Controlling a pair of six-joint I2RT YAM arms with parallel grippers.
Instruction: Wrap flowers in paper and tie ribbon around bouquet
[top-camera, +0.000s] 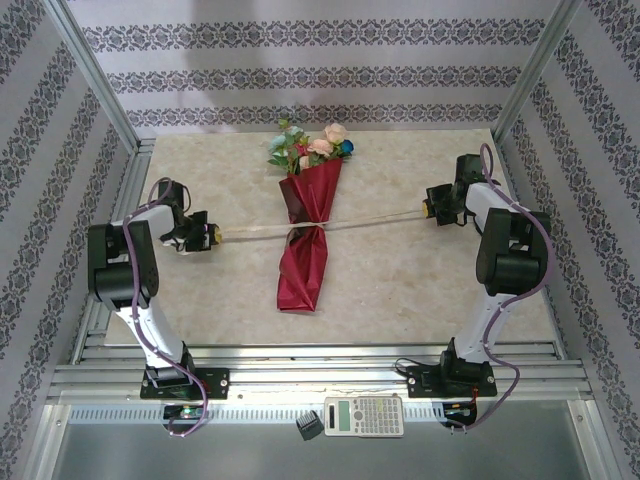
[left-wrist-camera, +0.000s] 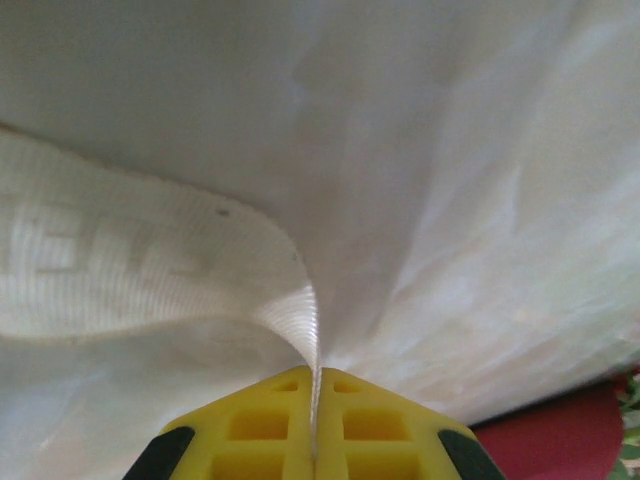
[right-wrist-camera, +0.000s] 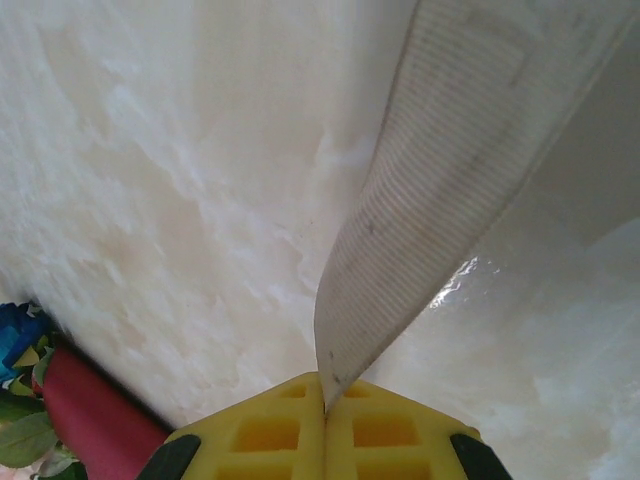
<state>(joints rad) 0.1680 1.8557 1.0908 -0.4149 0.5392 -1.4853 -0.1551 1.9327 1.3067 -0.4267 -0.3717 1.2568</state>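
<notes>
The bouquet (top-camera: 308, 235) lies mid-table, a crimson paper (top-camera: 303, 270) cone with the flowers (top-camera: 312, 146) at its far, wide end. The cream ribbon (top-camera: 375, 217) crosses its waist and runs taut to both sides. My left gripper (top-camera: 214, 236) is shut on the ribbon's left end, and the ribbon (left-wrist-camera: 150, 265) fans out from between its yellow fingertips (left-wrist-camera: 260, 425). My right gripper (top-camera: 430, 208) is shut on the right end, where the ribbon (right-wrist-camera: 440, 190) rises from its fingertips (right-wrist-camera: 385, 425). The red paper (right-wrist-camera: 95, 410) and the paper (left-wrist-camera: 560, 435) show at the wrist views' lower corners.
The marble-look tabletop (top-camera: 420, 280) is framed by aluminium rails and patterned walls. A calculator (top-camera: 364, 415) and a small black object (top-camera: 308, 425) lie on the metal shelf in front of the arm bases.
</notes>
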